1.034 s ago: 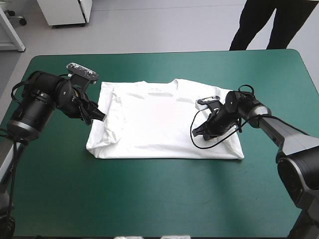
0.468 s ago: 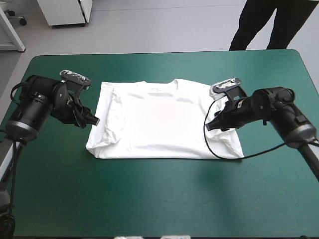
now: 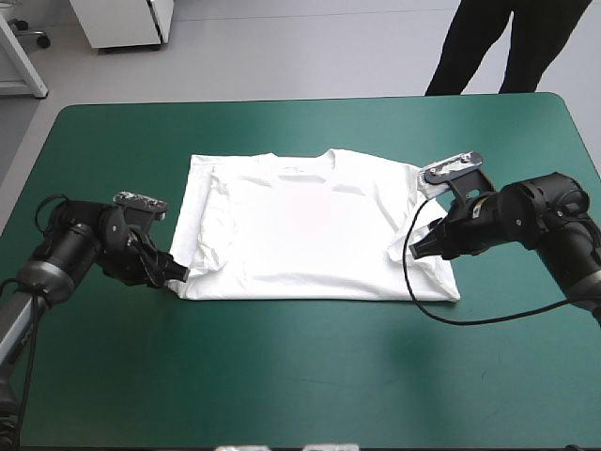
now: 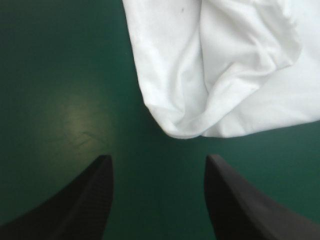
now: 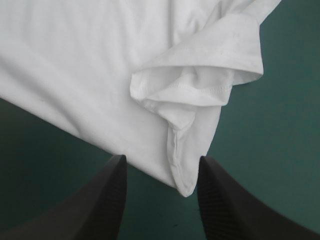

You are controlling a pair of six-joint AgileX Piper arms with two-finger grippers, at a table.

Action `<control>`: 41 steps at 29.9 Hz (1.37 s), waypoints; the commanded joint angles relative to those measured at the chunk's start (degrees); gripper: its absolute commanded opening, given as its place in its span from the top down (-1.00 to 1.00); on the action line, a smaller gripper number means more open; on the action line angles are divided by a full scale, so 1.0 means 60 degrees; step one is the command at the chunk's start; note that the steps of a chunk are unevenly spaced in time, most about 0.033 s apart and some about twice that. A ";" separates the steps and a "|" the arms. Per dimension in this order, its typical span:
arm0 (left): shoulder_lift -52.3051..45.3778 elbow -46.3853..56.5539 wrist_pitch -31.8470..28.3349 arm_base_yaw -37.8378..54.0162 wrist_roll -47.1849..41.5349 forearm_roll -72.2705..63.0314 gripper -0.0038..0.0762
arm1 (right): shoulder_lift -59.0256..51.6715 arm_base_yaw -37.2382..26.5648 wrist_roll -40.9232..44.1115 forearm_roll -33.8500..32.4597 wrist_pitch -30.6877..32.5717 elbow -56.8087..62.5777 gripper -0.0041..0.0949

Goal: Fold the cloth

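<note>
The white T-shirt (image 3: 300, 225) lies flat in the middle of the table, collar toward the far edge, both sides folded inward. My left gripper (image 3: 177, 274) sits low at the shirt's near-left corner. In the left wrist view its black fingers stand open (image 4: 159, 159), with the rounded, creased corner (image 4: 185, 127) just ahead of them and apart. My right gripper (image 3: 420, 249) hovers over the shirt's right side by the near-right corner. It is open (image 5: 162, 159), with the hem corner (image 5: 181, 185) lying well below its fingers and the folded sleeve (image 5: 200, 85) ahead.
Bare teal-green cover (image 3: 300, 376) runs from the shirt's near hem to the table's near edge, with more to the left (image 3: 103, 169) and right (image 3: 526, 150) of the shirt.
My left gripper came toward the near edge, from beside the shirt's left side to its near-left corner. My right gripper drew back rightward over the shirt's right side to its right edge.
</note>
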 commanded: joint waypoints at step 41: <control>0.1098 0.1214 -0.2780 0.0002 -0.0686 -0.0787 0.93 | 0.0350 -0.1808 -0.0625 0.1164 -0.1714 0.2749 -0.04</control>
